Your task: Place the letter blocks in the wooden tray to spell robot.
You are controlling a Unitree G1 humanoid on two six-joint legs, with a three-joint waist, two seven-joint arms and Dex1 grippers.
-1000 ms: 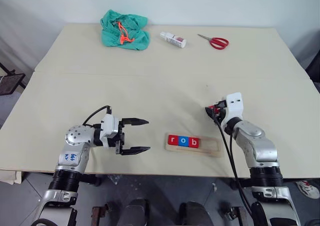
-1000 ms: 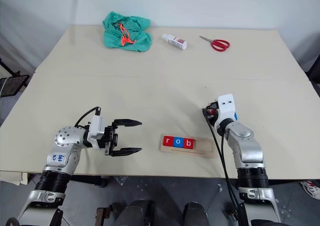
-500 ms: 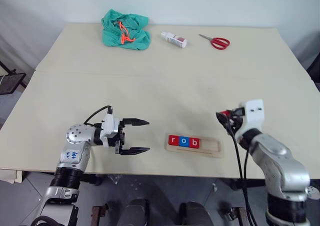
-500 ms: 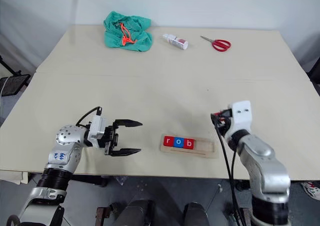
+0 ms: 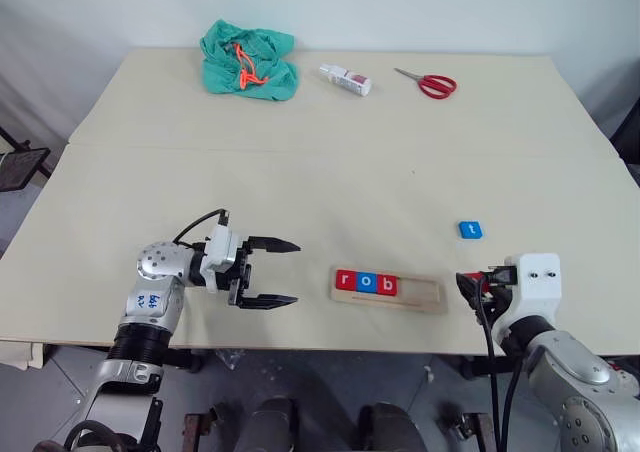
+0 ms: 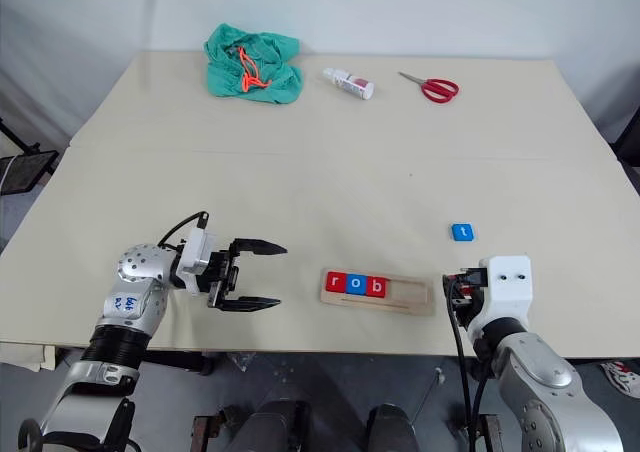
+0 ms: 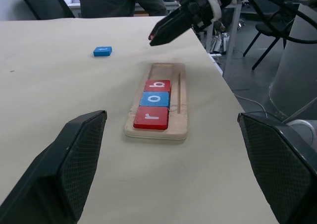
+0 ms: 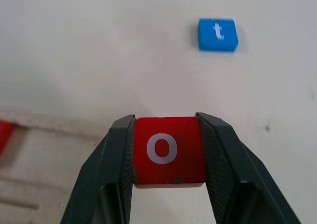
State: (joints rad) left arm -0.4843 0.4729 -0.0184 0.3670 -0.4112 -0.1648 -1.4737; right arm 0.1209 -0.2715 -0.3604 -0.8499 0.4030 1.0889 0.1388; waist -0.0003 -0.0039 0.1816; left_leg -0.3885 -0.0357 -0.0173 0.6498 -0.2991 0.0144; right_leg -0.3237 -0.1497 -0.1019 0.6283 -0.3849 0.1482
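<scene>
Right wrist view: my right gripper (image 8: 168,152) is clamped on the red o block (image 8: 169,150), one finger on each side edge, white letter face toward the camera.
Right gripper position: hanging just off the right end of the wooden tray (image 5: 418,294), above the table's near edge (image 5: 300,337).
Blue t block: lying flat on the table (image 5: 471,230), ahead of my right gripper, apart from it and from the tray, letter up.
Tray contents: red r block (image 5: 346,281), blue o block (image 5: 366,283), red b block (image 5: 387,285), side by side, touching, filling the end of the tray farther from my right gripper.
Tray free space: the groove end nearest my right gripper is bare wood, roughly two tiles long.
Left gripper (image 5: 282,271): fingers spread wide, holding nothing, pointing level toward the tray.
Left gripper vs tray: tray is straight ahead of its fingertips, near but clearly apart.
Left wrist view: looks down the tray lengthwise, r closest, then o, then b; my right gripper's black tips sit beyond the far end.
Far side of table, well beyond both grippers: green cloth (image 5: 248,58), small white bottle (image 5: 345,79), red scissors (image 5: 429,83).
Behind the table in the left wrist view: a person in dark clothing.
</scene>
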